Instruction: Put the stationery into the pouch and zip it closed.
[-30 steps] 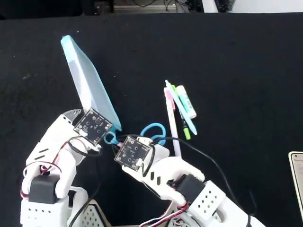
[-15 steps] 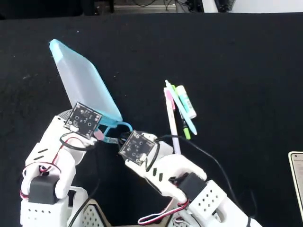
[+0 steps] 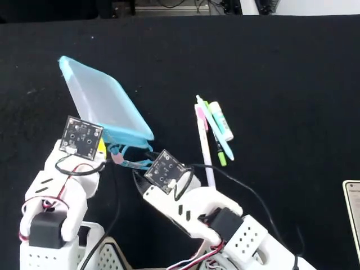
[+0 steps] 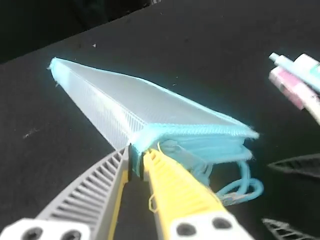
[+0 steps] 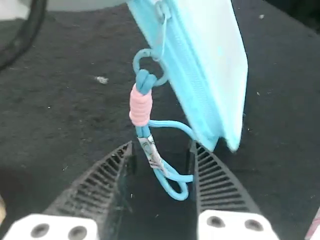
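The translucent blue pouch (image 3: 103, 106) is held up above the black surface (image 3: 270, 67), left of its middle, its zippered end pointing toward the two arms. A blue cord (image 5: 159, 165) with a pink wrap (image 5: 140, 106) is hanging from the ring of the zip pull at that end.

The left claw (image 4: 136, 161) is pinching the near corner of the pouch (image 4: 150, 107) – its grey and yellow fingers are closed tight on the teal seam. The right claw (image 5: 162, 156) is standing wide, its two black fingers apart on either side of the cord's loop; the fingers are not pressing on the cord. The pouch's end (image 5: 205, 65) is sitting just beyond its fingertips.

The stationery (image 3: 215, 128) – a white pen with a pink clip, a teal pen, a green marker and a short white-and-teal stick – is lying bunched together on the surface, well apart from the pouch on the right arm's side; the right arm's body is reaching in from the front right, in front of the stationery. A pale card (image 3: 353, 203) is showing at the surface's right edge.
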### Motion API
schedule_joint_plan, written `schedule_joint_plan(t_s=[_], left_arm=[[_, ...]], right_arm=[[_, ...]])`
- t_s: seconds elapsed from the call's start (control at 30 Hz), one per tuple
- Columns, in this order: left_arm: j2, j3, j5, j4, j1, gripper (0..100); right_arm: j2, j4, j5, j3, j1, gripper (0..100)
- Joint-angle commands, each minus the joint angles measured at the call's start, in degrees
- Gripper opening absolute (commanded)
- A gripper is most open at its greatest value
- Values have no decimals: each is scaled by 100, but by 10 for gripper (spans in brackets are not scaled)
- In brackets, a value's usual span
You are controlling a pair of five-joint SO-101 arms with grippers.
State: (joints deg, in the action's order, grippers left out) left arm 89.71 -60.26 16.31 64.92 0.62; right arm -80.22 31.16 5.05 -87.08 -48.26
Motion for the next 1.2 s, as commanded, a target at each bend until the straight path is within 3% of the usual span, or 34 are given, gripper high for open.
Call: schedule_joint_plan(t_s=[0.0, 0.27, 0.4, 0.57, 0.9, 1.17], left_arm=[[-9, 585, -141, 273, 259, 29], [-18, 787, -132, 299, 321, 29], [-26, 989, -141, 325, 338, 29], [-26, 945, -141, 316, 637, 29], [-26, 980, -352, 290, 664, 29], [-18, 998, -352, 325, 664, 29]], right_arm=[[-66, -325, -79, 110, -44, 165], [-22, -1055, -79, -101, -651, 163], [-22, -1213, -97, -66, -651, 163], [-13, -1459, -695, -110, -633, 165], [75, -1714, -695, -101, -589, 163], [2141, -2409, -730, 602, -290, 162]])
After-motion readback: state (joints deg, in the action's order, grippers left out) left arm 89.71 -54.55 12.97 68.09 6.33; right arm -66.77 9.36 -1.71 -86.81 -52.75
